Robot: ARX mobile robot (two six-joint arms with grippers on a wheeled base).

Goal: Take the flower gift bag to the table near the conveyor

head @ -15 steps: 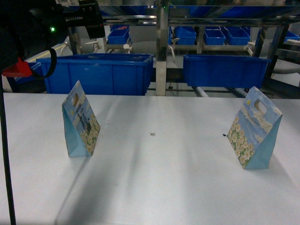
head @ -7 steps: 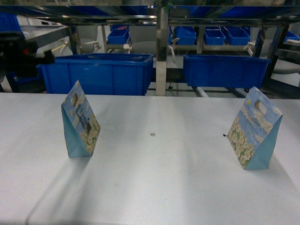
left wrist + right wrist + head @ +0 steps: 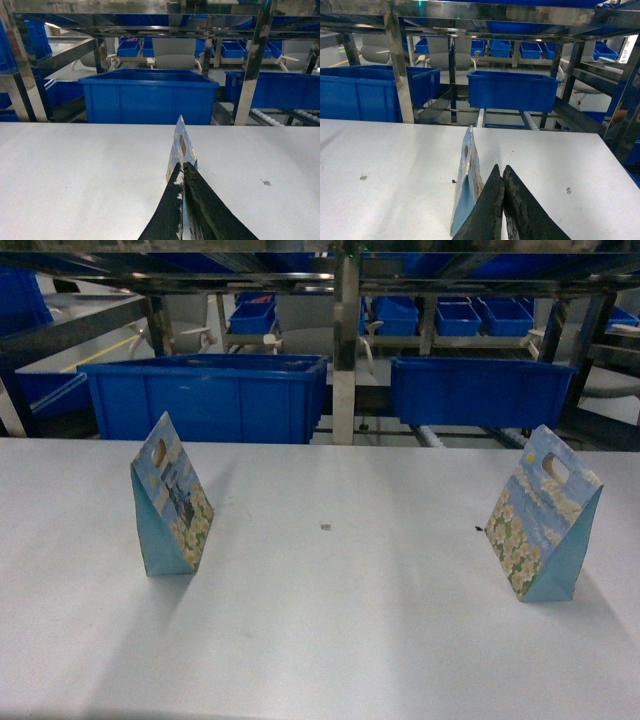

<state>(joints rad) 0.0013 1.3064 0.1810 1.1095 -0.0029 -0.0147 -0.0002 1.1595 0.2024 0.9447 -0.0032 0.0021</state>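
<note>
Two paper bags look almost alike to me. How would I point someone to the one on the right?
Start at the wide white table in front of the blue bins. Two wedge-shaped gift bags stand on it, far apart. The right bag shows white flowers under a blue sky; the left bag has a darker picture.

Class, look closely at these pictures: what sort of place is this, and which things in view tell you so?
Probably a warehouse or packing line. Blue plastic bins sit on a steel-framed roller conveyor, and two flower gift bags stand on a wide white table.
</note>
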